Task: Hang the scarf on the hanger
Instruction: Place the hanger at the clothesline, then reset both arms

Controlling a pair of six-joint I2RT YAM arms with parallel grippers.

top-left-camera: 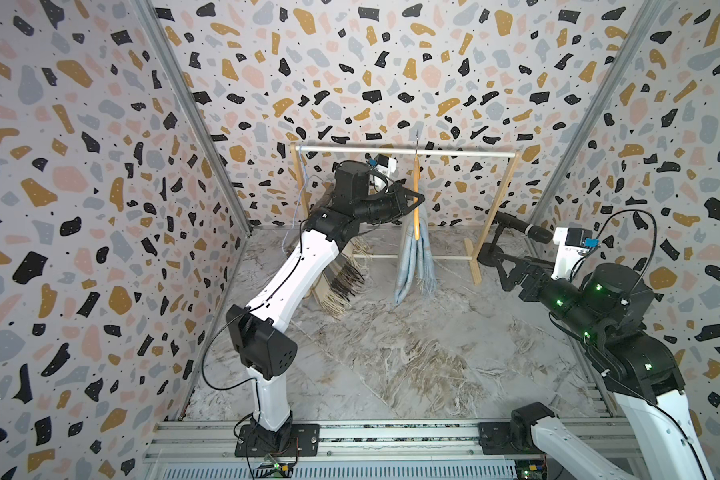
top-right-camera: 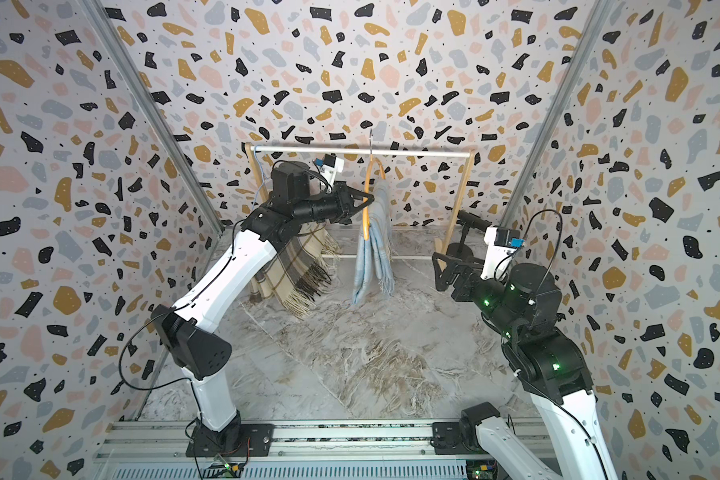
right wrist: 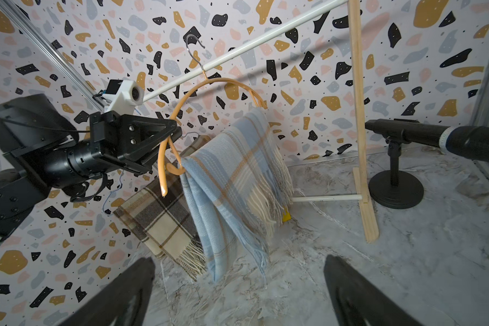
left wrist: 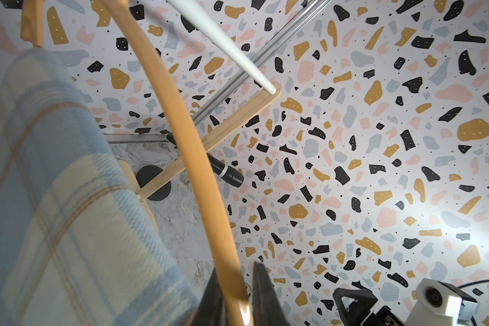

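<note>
At rear of tabletop (top-left-camera: 391, 353), wooden rack w/ white rail (top-left-camera: 350, 150) spans back wall. Held w/ its hook raised above rail, near rail's middle, is orange hanger (right wrist: 223, 80): edge-on in both top views, face-on in right wrist view. Draped across hanger's bar is blue scarf (right wrist: 232, 169), pale plaid w/ tan stripes, folded, both halves falling w/ fringe downward. Its lower ends come near tabletop; contact can't be told. From its own side, left claw (right wrist: 175, 132) is clamped on hanger's curved arm, on side away from scarf, w/ hanger's end sticking out below claw. Left wrist view shows orange wood pinched betw. two black fingers (left wrist: 263, 296). Opposite, right claw (right wrist: 239, 261) has jaws spread wide w/ nothing betw. them, well apart from scarf & facing it; in a top view it sits near rack's right post (top-left-camera: 497, 208). Behind left arm, brown scarf (right wrist: 158, 220) (dark plaid, cream fringe) hangs low at rack's other end, apart from blue one. Just beside right post stands black mic (right wrist: 407, 132) on round base. Walls (top-left-camera: 80, 208) all round carry speckled terrazzo-type print.
</note>
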